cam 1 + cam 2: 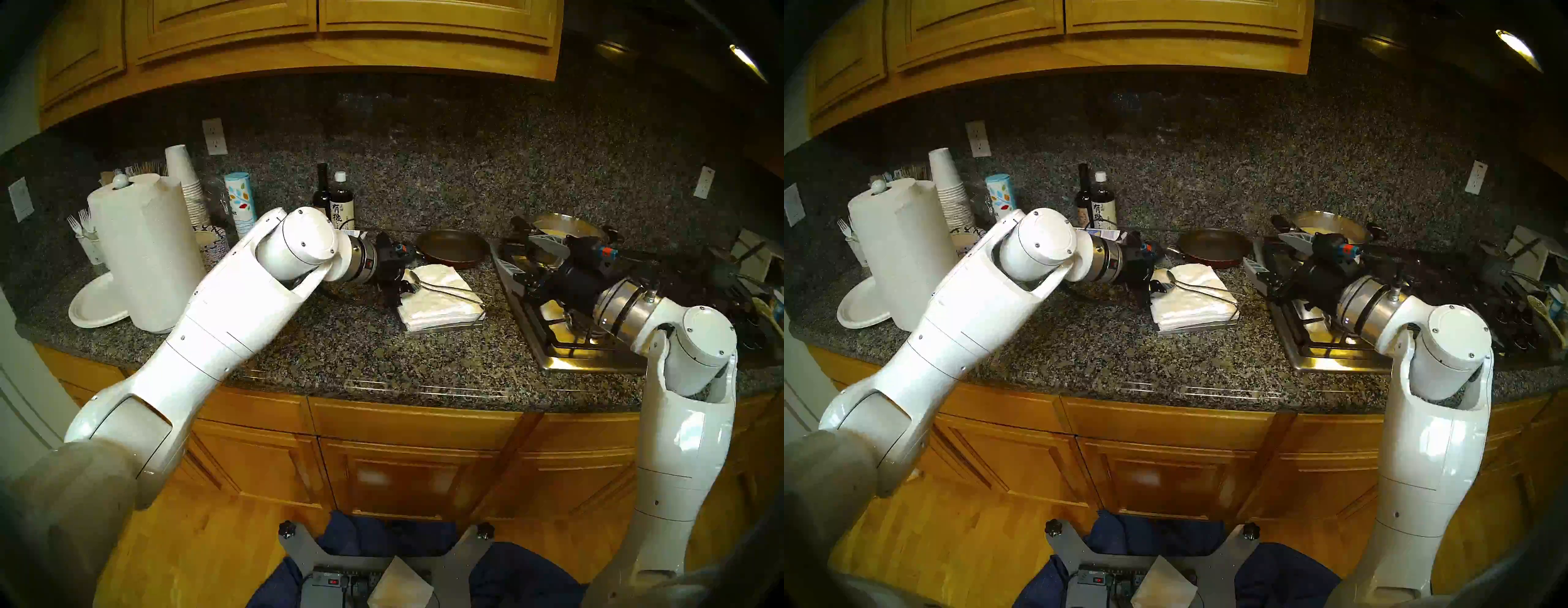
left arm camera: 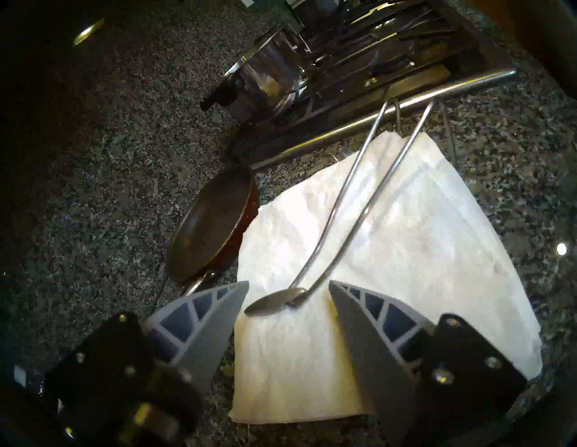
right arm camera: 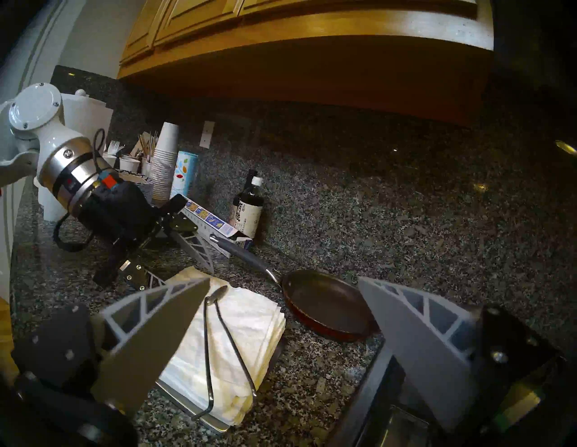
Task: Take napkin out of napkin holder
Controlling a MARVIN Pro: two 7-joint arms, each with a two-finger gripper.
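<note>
Behind the open, empty left claw (image 2: 288, 285), one dark bottle (image 1: 342, 206) bears Japanese characters, perhaps 有機.

Dim, warm kitchen light (fisheye edges dark), glare on the stovetop (image 1: 564, 348).
</note>
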